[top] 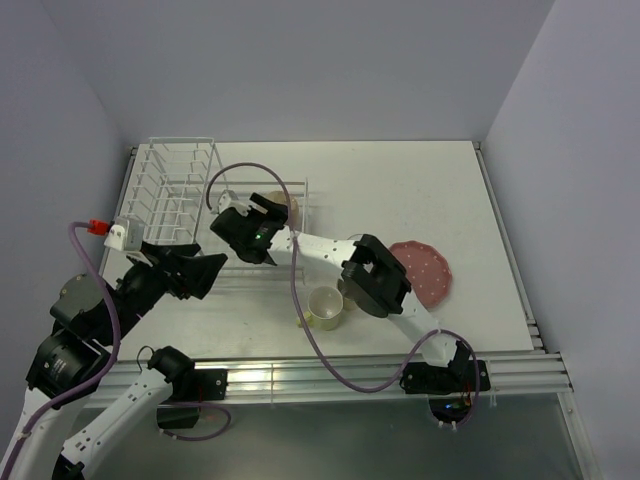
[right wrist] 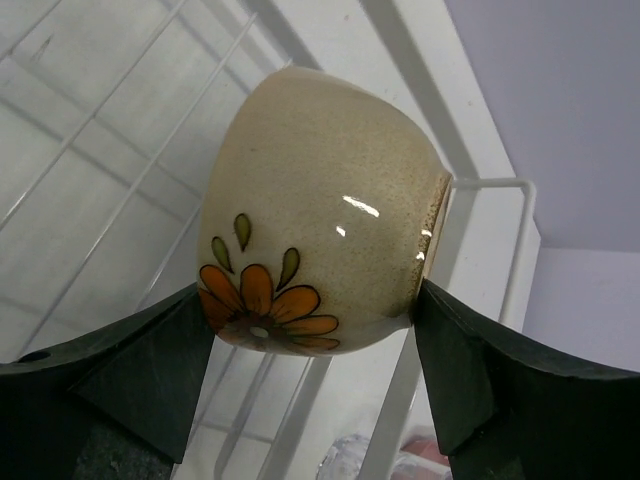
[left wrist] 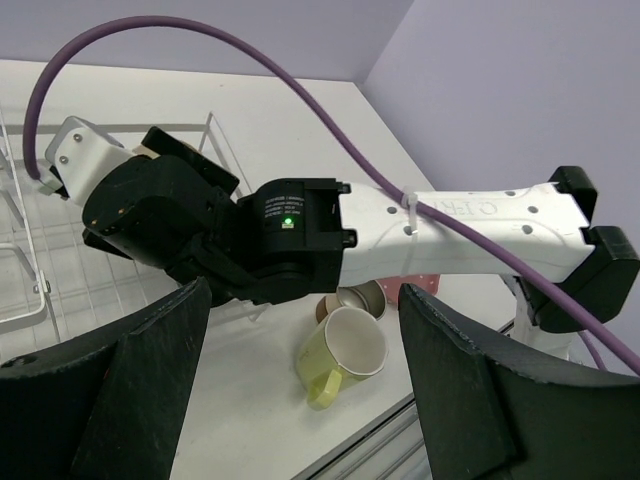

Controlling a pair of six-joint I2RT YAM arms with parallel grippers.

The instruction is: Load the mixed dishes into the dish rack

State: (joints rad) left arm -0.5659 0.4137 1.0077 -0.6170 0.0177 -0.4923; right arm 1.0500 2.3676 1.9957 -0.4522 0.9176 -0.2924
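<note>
My right gripper is opening around the cream bowl, which has an orange flower and lies tilted on its side, one finger on its base and one on its rim. In the top view that gripper is around the bowl over the low basket end of the white dish rack. The pale yellow-green mug stands upright on the table, with the steel cup just behind it. The pink dotted plate lies to the right. My left gripper hovers open and empty near the rack's front.
The right arm and its purple cable cross in front of the left wrist camera. A rack wire runs close beside the bowl's rim. The table's front rail lies just in front of the mug.
</note>
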